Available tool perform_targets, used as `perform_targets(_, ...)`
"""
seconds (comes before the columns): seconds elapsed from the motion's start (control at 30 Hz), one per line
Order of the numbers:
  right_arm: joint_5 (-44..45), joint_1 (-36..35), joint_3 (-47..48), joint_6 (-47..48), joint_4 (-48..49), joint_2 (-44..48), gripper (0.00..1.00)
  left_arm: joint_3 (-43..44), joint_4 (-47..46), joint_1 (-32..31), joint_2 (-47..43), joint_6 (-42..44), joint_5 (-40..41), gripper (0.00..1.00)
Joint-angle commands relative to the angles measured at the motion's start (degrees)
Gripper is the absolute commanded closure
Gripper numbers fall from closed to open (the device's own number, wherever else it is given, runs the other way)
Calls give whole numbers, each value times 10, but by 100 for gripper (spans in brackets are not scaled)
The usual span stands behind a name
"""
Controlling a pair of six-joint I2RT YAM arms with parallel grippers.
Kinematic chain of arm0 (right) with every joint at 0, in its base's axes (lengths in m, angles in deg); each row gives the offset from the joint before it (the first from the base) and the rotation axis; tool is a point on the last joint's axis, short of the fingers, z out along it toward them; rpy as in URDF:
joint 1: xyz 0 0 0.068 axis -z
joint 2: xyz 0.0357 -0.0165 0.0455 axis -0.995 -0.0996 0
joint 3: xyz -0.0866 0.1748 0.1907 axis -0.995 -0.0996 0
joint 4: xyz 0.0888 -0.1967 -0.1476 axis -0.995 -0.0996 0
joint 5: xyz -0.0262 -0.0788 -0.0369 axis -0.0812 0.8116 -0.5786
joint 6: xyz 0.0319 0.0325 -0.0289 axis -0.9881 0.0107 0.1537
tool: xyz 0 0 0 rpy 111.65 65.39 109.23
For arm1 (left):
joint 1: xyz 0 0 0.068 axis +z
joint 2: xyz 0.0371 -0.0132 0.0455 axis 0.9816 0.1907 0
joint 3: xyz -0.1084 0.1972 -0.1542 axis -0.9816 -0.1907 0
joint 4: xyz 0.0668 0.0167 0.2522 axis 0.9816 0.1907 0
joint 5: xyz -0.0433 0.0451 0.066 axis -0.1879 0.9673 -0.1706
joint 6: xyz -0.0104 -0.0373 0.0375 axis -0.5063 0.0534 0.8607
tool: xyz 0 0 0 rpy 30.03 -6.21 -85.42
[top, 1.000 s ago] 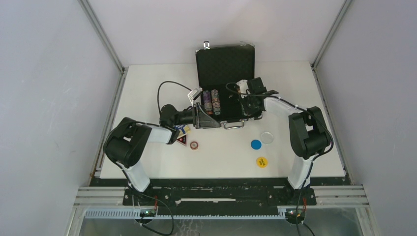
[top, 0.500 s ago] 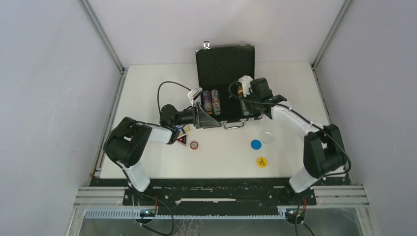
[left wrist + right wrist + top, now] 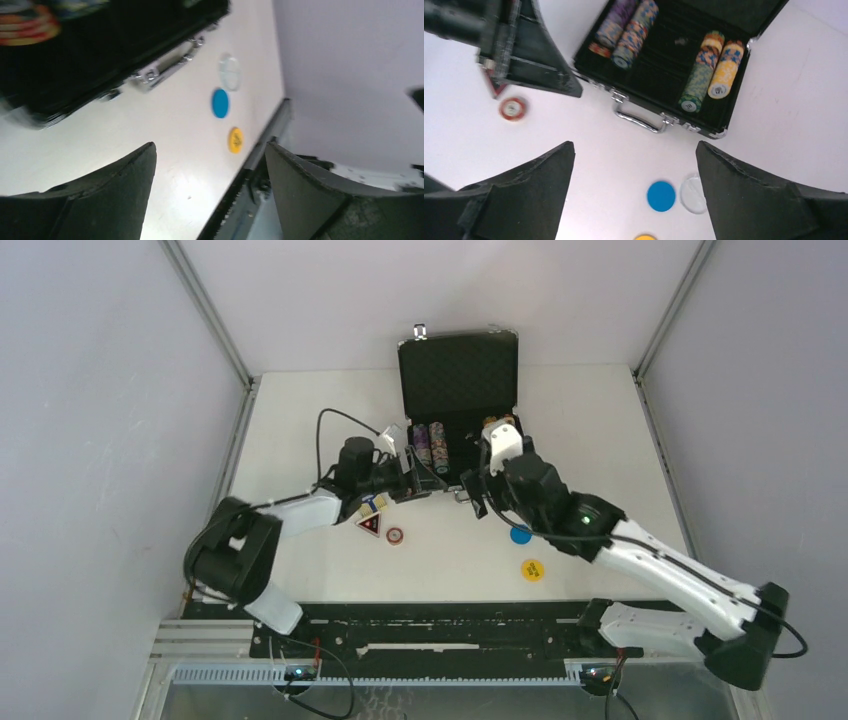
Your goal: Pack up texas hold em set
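The black briefcase [image 3: 458,365] stands open at the back of the table, its lid upright. Two rows of poker chips [image 3: 626,30] lie at the left of its foam base [image 3: 664,55], and two more rows [image 3: 709,70] at the right. My right gripper [image 3: 634,145] hovers open and empty above the table just in front of the silver handle [image 3: 636,117]. My left gripper [image 3: 210,145] is open and empty beside the case's front left corner. On the table lie a blue token [image 3: 661,196], a clear disc [image 3: 692,195], a yellow token [image 3: 532,569], a red chip [image 3: 396,535], a red triangular token [image 3: 370,525] and the card deck [image 3: 372,504].
My right arm [image 3: 640,550] reaches high over the right half of the table and covers the clear disc in the top view. A black cable [image 3: 335,420] loops over the left arm. The metal rail [image 3: 260,150] runs along the table's near edge.
My right gripper has pulled back out of the case's right side and opened; its arm now stretches high over the table. My left gripper has lowered and turned beside the case's left edge.
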State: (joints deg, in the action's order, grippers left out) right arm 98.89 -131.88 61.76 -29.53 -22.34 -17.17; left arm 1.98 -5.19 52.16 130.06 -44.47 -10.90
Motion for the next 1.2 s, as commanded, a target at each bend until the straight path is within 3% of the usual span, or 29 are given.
perform_targets(0.0, 150, -101, 0, -79, -27, 84, 0, 35, 277, -5, -148, 175, 217, 15)
perform_targets(0.07, 204, -128, 17, -102, -71, 82, 0, 24, 333, -25, -217, 198, 339, 15)
perform_targets(0.17, 357, -159, 56, -133, -174, 35, 0, -6, 400, -62, -339, 216, 518, 15)
perform_targets(0.27, 504, -181, 48, -280, -250, 20, 0, -50, 418, -81, -469, 213, 621, 15)
perform_targets(0.3, 495, -157, 31, -324, -232, 27, 0, -66, 420, -81, -518, 209, 637, 15)
perform_targets(0.33, 440, -127, 6, -297, -187, 38, 6, -80, 421, -81, -549, 208, 651, 15)
perform_targets(0.4, 264, -74, -41, -248, -94, 58, 11, -107, 421, -81, -588, 197, 688, 1)
perform_targets(0.5, 53, -34, -93, -225, 23, 57, 10, -153, 388, -68, -597, 177, 729, 0)
perform_targets(0.57, -25, -30, -92, -211, 70, 18, 10, -152, 404, -34, -569, 153, 723, 0)
perform_targets(0.73, -50, -99, -1, -141, 89, -159, 12, -148, 424, 59, -476, 97, 659, 0)
perform_targets(0.9, -65, -142, 106, -135, 88, -343, 12, -170, 407, 113, -455, 69, 618, 0)
perform_targets(1.17, -123, -163, 177, -138, 114, -452, 14, -175, 408, 122, -439, 74, 620, 0)
